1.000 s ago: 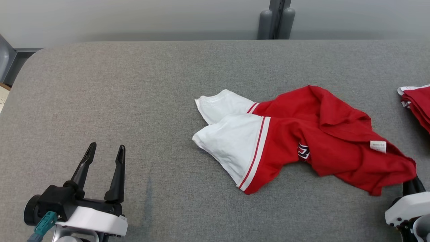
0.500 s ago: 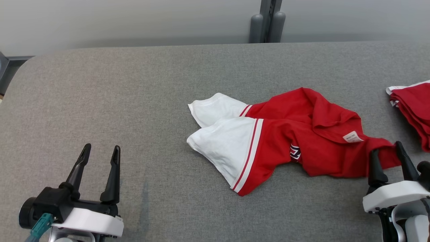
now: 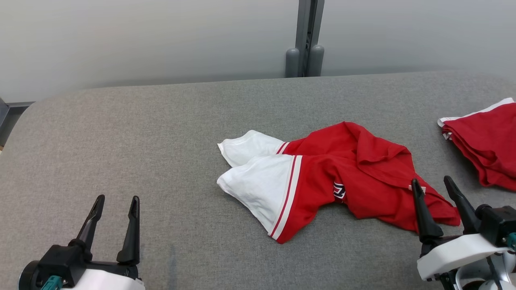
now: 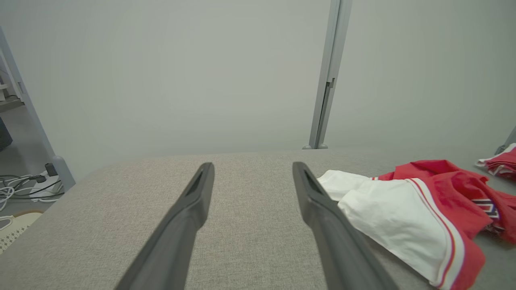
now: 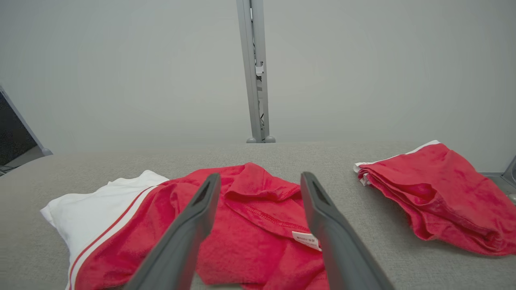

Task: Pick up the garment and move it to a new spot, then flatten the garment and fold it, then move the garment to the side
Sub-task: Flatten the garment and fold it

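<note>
**A:** Where is the garment?

**B:** The garment (image 3: 342, 177) lies crumpled on the grey worktop (image 3: 161, 133), a little right of centre in the head view. It is red, with two white ends trimmed in red and white stripes. The white ends point toward the left of the frame. The red body bunches toward the lower right, and a small dark emblem (image 3: 339, 190) shows in a fold near the middle.

**A:** And the hands?

**B:** The left hand (image 3: 117, 198) sits at the lower left of the head view, fingers spread with nothing between them, well apart from the garment. In its wrist view the white cloth lies off to the right of the fingers.

The right hand (image 3: 431, 180) is at the lower right, fingers likewise parted and empty. Their tips stand at the lower right edge of the red cloth, but I cannot tell whether they touch it. In the right wrist view the red fabric spreads between and beyond the two fingers. A small white label (image 5: 305, 240) lies just beside the finger on the right.

**A:** Anything else on the worktop?

**B:** A folded red piece (image 3: 483, 149) with a white edge lies at the right edge of the frame, apart from the garment. Behind the worktop, at top centre, a grey post (image 3: 305, 36) rises against a pale wall (image 3: 161, 40).
</note>
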Robot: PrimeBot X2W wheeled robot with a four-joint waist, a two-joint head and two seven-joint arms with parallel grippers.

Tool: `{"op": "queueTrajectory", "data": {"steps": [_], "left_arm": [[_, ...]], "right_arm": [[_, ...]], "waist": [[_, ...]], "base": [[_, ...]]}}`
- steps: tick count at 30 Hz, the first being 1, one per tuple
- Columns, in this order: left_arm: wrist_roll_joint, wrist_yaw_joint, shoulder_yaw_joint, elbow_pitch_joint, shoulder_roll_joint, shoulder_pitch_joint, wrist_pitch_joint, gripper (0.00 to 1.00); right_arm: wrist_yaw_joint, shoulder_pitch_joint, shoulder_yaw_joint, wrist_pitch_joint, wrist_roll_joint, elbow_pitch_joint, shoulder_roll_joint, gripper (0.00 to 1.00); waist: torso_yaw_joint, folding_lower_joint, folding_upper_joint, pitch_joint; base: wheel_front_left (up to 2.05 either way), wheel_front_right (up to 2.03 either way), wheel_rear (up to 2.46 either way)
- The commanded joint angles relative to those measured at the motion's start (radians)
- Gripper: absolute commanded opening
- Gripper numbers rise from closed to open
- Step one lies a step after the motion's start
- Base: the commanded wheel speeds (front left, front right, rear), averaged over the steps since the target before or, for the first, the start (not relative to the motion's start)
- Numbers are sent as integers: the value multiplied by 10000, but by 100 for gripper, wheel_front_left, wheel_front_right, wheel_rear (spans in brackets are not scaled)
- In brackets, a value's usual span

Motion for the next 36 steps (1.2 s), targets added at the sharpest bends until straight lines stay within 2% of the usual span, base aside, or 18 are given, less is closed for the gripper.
{"op": "queueTrajectory", "data": {"steps": [1,14,19,28,36], "left_arm": [[-23,58,44,-63,60,62,6,100],[-56,119,-143,-231,131,162,314,100],[-238,-321,-609,-246,40,-608,951,100],[-671,-1776,-1981,1332,-440,-3071,2753,100],[-1074,-2242,-2326,3509,-392,-4229,3606,100]], "right_arm": [[1,115,-9,76,153,-100,-28,100],[1,352,-49,198,345,-268,-25,100],[1,193,-49,176,383,-353,-26,100],[1,-261,216,19,461,-262,-27,100],[1,-507,169,-278,622,-36,-28,100]], "waist": [[-32,0,-1,-44],[-45,0,-1,-99],[-32,0,-1,128],[-561,0,-1,830],[-1144,0,-1,1362]], "base": [[0,0,0],[0,0,0],[0,0,0],[0,0,0],[0,0,0]]}}
